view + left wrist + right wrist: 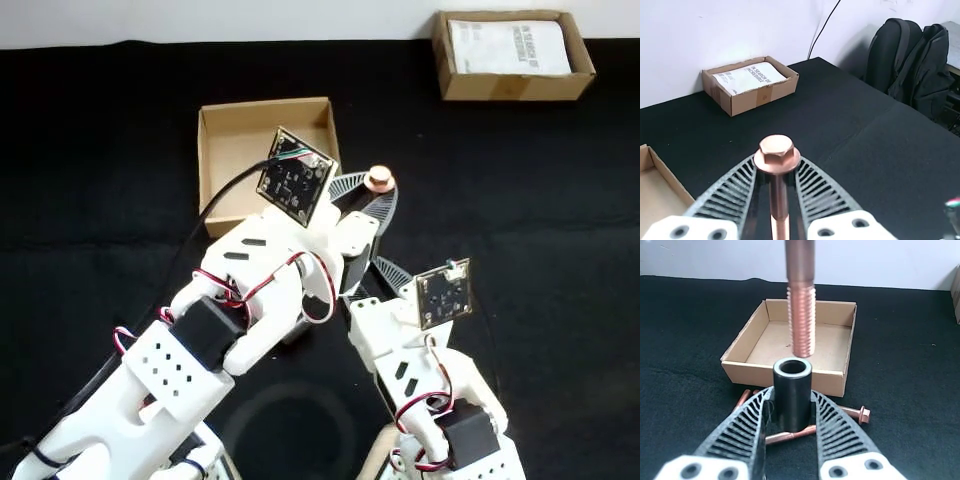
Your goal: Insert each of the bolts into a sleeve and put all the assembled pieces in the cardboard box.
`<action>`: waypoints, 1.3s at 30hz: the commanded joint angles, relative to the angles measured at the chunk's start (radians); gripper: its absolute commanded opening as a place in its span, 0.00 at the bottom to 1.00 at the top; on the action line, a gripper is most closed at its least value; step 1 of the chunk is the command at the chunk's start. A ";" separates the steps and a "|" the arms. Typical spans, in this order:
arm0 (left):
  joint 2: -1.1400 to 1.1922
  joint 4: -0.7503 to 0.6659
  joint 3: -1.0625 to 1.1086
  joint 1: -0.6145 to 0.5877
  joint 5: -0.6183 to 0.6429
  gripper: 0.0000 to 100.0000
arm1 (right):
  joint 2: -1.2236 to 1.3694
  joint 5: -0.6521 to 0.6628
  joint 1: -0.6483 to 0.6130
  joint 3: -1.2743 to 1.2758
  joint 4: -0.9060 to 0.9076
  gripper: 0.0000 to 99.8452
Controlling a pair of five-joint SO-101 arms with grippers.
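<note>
Both white plastic arms carry black servo blocks, slotted vents and red-and-white wires. A square dark circuit board tops each wrist. Left gripper and right gripper have dark ribbed fingers on white screw-holed bases.

You had a black-covered table before you. On it sat an open cardboard box, loose bolts just beside its near wall, and, well apart, a second box holding a printed sheet.
</note>
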 commanded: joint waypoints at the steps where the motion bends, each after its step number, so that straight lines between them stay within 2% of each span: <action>1: -0.021 -0.020 -0.002 -0.007 -0.003 0.01 | -0.004 -0.011 0.012 -0.002 -0.001 0.01; 8: -0.025 -0.029 0.048 -0.007 -0.080 0.01 | -0.004 -0.011 0.012 -0.002 -0.001 0.01; 18: -0.021 -0.037 0.054 -0.007 -0.077 0.01 | -0.004 -0.011 0.012 -0.002 -0.001 0.01; 25: -0.030 -0.037 0.166 0.004 -0.071 0.01 | -0.005 -0.011 0.012 -0.002 -0.001 0.01; 31: -0.030 -0.043 0.173 -0.002 0.051 0.01 | -0.004 -0.011 0.012 -0.002 -0.001 0.01; 34: -0.028 -0.057 0.168 -0.005 0.063 0.01 | -0.004 -0.011 0.012 -0.002 -0.001 0.01; 39: -0.028 -0.167 0.154 -0.042 0.061 0.01 | -0.004 -0.011 0.012 0.022 -0.001 0.01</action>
